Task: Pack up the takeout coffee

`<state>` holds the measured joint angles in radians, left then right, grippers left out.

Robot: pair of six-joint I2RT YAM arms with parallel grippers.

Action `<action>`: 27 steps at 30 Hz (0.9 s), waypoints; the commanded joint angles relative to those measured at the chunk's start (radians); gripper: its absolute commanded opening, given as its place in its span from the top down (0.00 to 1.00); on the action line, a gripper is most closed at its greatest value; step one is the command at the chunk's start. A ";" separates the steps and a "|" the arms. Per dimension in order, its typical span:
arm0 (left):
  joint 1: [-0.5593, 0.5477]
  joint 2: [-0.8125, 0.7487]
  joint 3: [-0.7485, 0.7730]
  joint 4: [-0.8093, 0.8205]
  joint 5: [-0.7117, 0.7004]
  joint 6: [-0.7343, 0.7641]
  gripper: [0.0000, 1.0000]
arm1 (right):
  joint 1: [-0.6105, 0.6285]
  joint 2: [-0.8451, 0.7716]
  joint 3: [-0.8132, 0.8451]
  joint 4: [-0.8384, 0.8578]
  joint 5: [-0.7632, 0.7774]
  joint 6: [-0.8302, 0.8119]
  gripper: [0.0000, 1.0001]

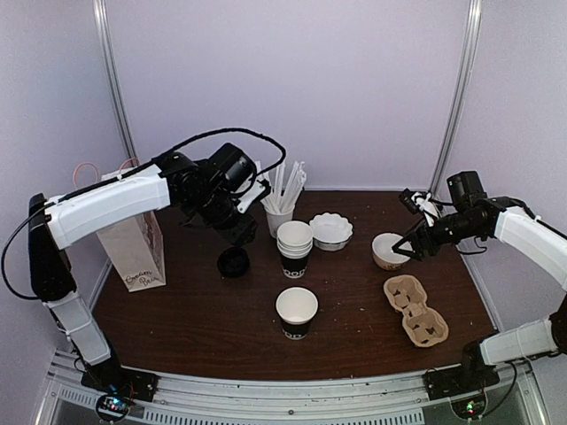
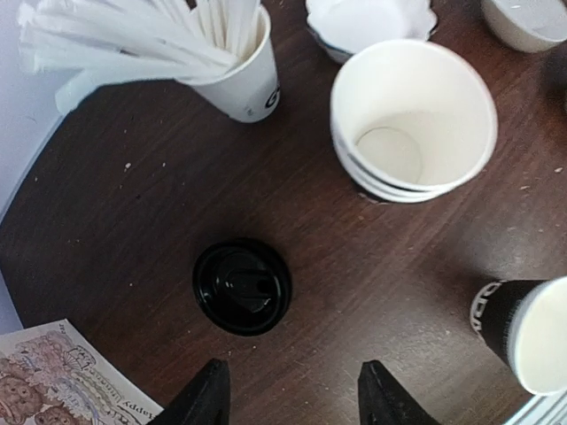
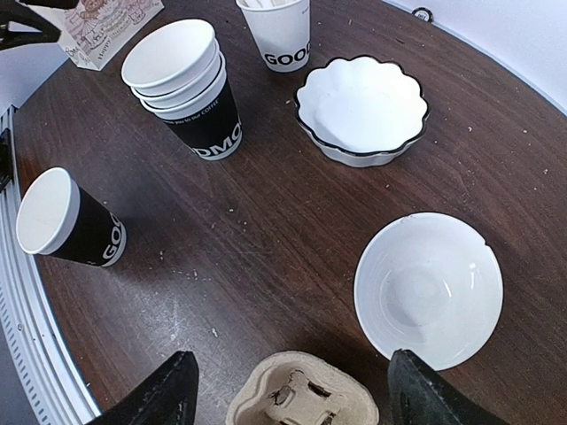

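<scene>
Three things near takeout coffee (image 2: 242, 286) (cup stack (image 2: 412, 119), straw cup (image 2: 248, 84), bag (image 2: 53, 376)).

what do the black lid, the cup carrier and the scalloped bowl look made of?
Black lid: likely plastic, glossy; it shows sharp highlights and moulded ridges.
Cup carrier: moulded paper pulp, matte tan, with a rough fibrous surface.
Scalloped bowl: smooth white with a thin dark rim line; ceramic or hard plastic, the look leaves it open.

Below my left gripper (image 2: 292, 394) the round black plastic lid (image 2: 242, 286) lies on the brown wooden table (image 2: 133, 212), left of the stacked white paper cups (image 2: 412, 119).
</scene>
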<state>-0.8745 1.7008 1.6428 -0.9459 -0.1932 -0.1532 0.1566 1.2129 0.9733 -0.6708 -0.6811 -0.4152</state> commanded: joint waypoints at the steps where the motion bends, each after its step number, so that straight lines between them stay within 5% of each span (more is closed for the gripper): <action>1: 0.051 0.087 -0.033 0.024 0.008 -0.135 0.49 | -0.006 -0.027 -0.023 0.034 0.024 0.006 0.22; 12: 0.099 0.284 0.006 0.062 -0.010 -0.217 0.40 | -0.006 -0.035 -0.035 0.038 0.014 -0.008 0.22; 27: 0.151 0.354 0.000 0.110 0.083 -0.210 0.60 | -0.006 -0.008 -0.032 0.037 0.016 -0.020 0.23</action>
<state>-0.7376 2.0281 1.6146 -0.8650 -0.1158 -0.3603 0.1562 1.1969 0.9485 -0.6529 -0.6724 -0.4217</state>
